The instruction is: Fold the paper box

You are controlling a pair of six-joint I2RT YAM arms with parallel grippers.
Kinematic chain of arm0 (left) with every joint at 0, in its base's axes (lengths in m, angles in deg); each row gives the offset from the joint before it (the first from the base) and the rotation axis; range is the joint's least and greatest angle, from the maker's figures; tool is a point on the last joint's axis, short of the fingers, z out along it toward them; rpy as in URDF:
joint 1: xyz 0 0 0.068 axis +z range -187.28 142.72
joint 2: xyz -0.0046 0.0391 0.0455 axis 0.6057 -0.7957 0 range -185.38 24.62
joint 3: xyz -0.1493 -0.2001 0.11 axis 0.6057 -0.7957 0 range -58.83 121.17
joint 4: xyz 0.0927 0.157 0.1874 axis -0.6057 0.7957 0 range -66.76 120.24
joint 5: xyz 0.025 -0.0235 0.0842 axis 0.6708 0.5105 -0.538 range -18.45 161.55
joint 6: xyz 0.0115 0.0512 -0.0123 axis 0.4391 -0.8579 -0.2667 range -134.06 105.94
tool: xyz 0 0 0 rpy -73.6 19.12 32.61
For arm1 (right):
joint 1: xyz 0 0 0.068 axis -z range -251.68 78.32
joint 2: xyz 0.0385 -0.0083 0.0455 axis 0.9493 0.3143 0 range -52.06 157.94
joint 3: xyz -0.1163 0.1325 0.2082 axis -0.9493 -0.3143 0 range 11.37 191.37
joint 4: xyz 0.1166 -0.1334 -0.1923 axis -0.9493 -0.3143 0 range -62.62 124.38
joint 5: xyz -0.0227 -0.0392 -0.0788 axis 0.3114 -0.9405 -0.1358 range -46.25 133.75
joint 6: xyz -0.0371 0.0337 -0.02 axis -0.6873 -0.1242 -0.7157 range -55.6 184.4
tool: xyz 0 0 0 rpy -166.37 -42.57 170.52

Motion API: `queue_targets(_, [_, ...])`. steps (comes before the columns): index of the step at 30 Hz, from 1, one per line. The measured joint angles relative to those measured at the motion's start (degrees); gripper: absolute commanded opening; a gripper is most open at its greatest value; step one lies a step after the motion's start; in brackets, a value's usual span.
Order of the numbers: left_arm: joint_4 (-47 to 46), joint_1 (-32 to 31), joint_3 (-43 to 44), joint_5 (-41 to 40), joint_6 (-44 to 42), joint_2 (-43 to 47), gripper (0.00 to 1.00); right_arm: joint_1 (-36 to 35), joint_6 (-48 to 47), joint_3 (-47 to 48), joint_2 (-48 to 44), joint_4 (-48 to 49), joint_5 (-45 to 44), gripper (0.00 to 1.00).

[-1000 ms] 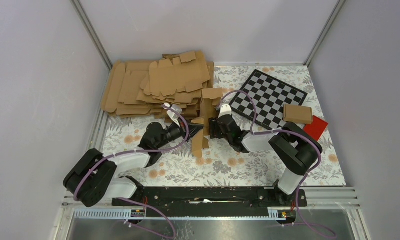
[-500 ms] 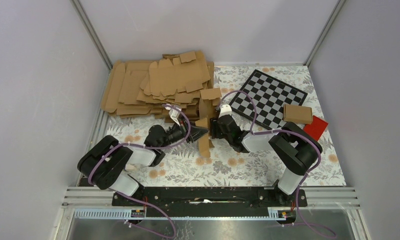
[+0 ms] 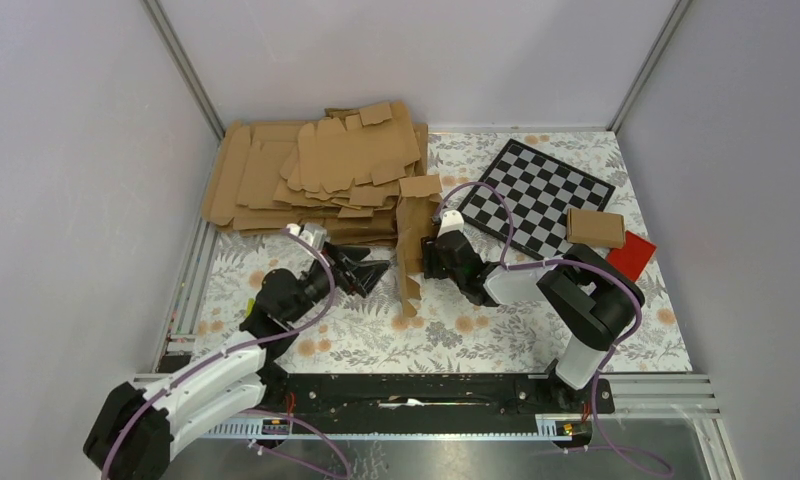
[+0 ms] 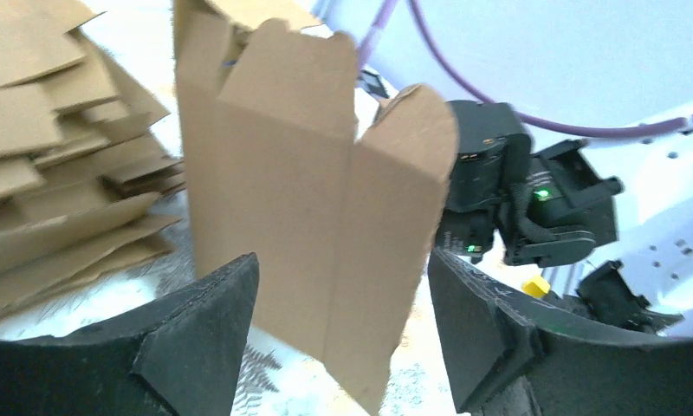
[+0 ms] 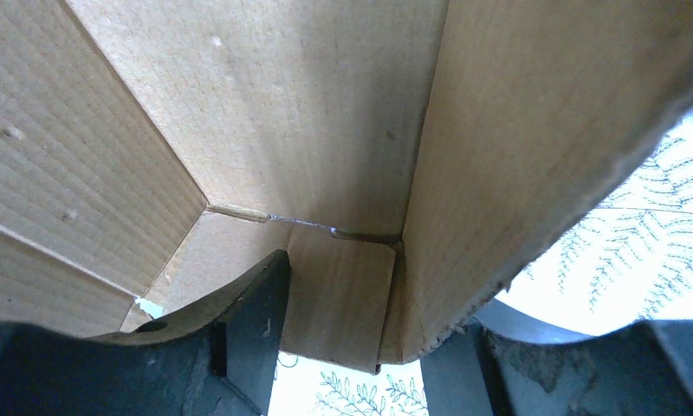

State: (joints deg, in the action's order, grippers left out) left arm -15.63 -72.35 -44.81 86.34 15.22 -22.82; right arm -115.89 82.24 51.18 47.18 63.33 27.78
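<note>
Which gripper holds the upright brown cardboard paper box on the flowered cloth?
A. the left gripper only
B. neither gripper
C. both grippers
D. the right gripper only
D: a wall of the paper box sits between the fingers of the right gripper, while the left gripper is wide open and apart from the cardboard.

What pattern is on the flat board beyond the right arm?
Black-and-white checks cover the board; the top external view shows it best.

I see a thick stack of brown card sheets (image 3: 306, 175) far-left, b/w checkerboard mat (image 3: 536, 195) far-right, small red block (image 3: 631, 256) nr it, on floral cloth (image 3: 456, 335).
</note>
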Motion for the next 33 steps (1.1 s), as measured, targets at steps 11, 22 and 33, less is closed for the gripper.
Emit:
queue_targets(11, [12.0, 3.9, 0.2, -11.7, 2.6, -5.2, 0.3, 0.0, -0.1, 0.0, 0.0, 0.0, 0.6, 0.6])
queue_targets(22, [11.5, 4.7, 9.8, -6.3, 4.8, -33.0, 0.03, 0.0, -0.7, -0.4, -0.1, 0.5, 2.2, 0.62])
queue_targets(33, [7.3, 2.6, 16.5, -2.5, 6.7, -46.3, 0.0, 0.0, -1.6, -0.7, -0.1, 1.3, 3.7, 0.62])
